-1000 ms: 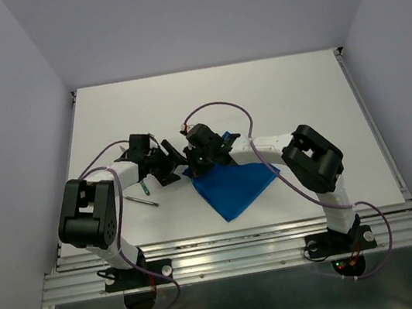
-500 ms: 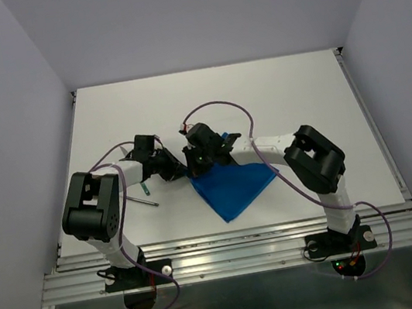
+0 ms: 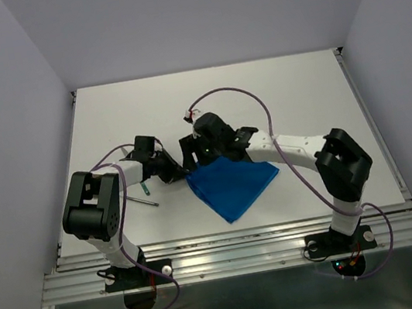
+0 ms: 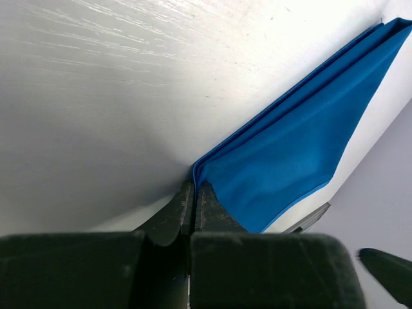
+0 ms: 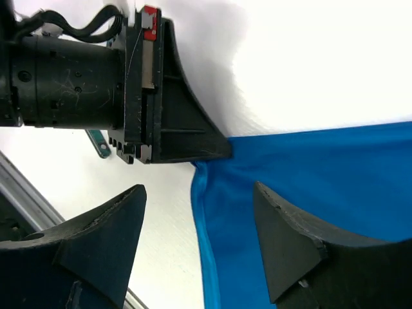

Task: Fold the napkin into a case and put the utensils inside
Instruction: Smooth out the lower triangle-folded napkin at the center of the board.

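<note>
Both grippers have swapped jobs since a moment ago. The left gripper [image 4: 194, 188] has slid up to the napkin [image 3: 236, 185] and pinched tight on its left corner. The right gripper [image 5: 198, 193] has let go, and its arm now reaches out more to the right. Its fingers stand wide apart just above the same corner, with nothing between them. The napkin lies flat on the table [image 3: 275, 96] in front of the two arms, folded into a pointy shape, and it is not a case yet. From the left wrist view, the cloth edge shows more than one layer going into the pinch. I cannot tell if every layer is caught. I think the job now is the next fold, so the left gripper should hold the corner still, so the layers do not slip apart. Then it should let go once the right gripper has closed on that corner again. The two grippers are very close together, almost touching, so the right one should turn, come down and close again at the left corner. The teal-handled utensil [image 3: 144, 187] and the grey utensil [image 3: 142, 201] lie just left of the napkin, beside the left arm, so that arm should swing with care and not knock them away.
</note>
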`<action>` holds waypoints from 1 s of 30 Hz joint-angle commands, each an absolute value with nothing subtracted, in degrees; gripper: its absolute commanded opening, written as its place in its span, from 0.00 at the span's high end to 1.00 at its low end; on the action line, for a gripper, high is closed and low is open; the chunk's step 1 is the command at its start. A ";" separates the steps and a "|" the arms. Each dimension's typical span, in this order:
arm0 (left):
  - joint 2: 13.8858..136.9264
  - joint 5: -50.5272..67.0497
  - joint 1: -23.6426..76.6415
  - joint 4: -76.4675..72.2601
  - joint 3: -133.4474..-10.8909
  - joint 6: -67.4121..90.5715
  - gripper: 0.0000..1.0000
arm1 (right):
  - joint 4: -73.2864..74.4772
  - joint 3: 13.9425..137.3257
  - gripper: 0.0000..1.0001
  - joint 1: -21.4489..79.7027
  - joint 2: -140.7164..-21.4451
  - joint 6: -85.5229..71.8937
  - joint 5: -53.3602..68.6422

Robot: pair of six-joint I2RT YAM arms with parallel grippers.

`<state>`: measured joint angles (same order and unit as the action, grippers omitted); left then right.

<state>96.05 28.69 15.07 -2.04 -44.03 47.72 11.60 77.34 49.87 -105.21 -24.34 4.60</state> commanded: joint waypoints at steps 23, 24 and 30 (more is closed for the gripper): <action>95.10 25.40 15.47 4.57 -47.72 50.45 1.00 | 6.15 69.34 0.12 65.65 -108.45 -4.83 -23.29; 95.01 25.40 15.47 4.57 -47.64 50.45 1.00 | 6.07 69.52 0.13 65.65 -108.80 -5.01 -23.38; 95.01 25.05 15.47 4.92 -47.55 50.45 1.00 | 4.31 70.31 0.19 65.65 -111.53 -6.33 -23.82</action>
